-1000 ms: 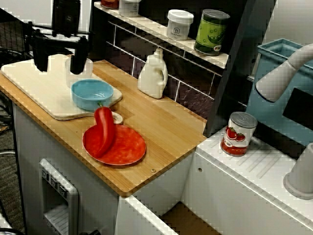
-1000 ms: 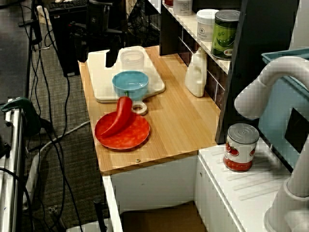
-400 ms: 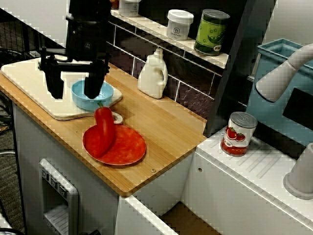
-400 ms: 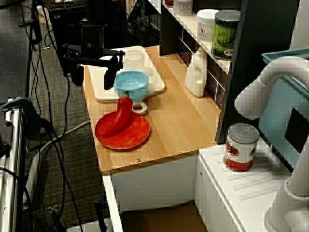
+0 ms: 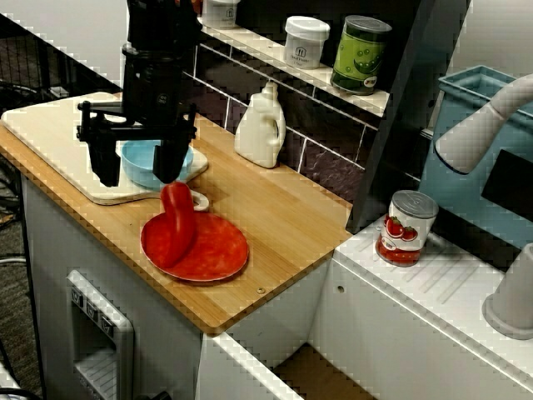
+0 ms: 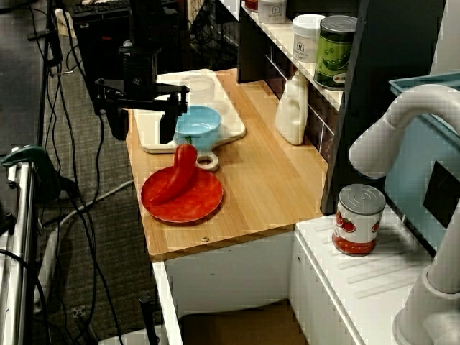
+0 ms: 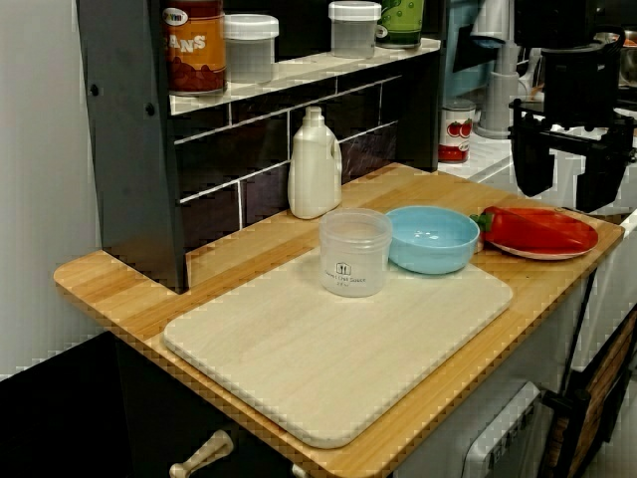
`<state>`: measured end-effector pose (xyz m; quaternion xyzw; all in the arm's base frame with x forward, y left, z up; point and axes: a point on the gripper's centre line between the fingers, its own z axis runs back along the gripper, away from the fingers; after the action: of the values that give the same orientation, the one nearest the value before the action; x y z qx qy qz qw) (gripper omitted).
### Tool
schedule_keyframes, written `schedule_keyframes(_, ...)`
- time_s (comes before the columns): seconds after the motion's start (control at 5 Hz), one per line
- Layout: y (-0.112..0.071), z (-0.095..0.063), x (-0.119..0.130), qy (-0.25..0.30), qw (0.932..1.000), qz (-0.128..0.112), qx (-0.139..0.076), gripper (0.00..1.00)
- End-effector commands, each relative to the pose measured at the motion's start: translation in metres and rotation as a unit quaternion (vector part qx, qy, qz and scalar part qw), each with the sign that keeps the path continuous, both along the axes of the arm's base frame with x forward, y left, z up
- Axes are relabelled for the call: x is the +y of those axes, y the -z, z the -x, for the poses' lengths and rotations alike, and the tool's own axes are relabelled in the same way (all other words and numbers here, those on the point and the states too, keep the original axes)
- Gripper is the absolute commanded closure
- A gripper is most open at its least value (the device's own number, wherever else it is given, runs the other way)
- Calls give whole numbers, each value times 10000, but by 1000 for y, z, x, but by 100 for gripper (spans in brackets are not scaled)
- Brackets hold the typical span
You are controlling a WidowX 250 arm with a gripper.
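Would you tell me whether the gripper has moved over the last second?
Yes. The gripper has moved from the far end of the cutting board toward the blue bowl and the red pepper.

We look through three views. The front view looks down on the wooden counter (image 5: 275, 217) from its open side, facing the tiled wall (image 5: 325, 167). The high view hangs above the white unit (image 6: 359, 280) and looks along the counter toward the floor (image 6: 93, 237). The low view sits close by the cutting board (image 7: 328, 349), facing the other way. All three share the board, the blue bowl (image 7: 433, 239) and the red plate (image 5: 216, 250).
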<state>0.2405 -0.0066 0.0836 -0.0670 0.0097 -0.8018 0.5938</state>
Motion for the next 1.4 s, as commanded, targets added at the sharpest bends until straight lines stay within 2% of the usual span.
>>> schedule_keyframes(0.0,-15,-9,-10,285,9993,92,-235,0)
schedule_keyframes(0.4,-14,-22,-18,328,9989,121,-304,0)
schedule_keyframes(0.6,-11,-30,-17,222,9985,90,-485,0)
schedule_keyframes(0.8,-4,-41,-12,-242,9977,-37,-627,0)
schedule_keyframes(1.0,-4,-48,-4,-193,9988,-66,-443,0)
schedule_keyframes(1.2,-4,-49,-1,-156,9991,-29,-392,0)
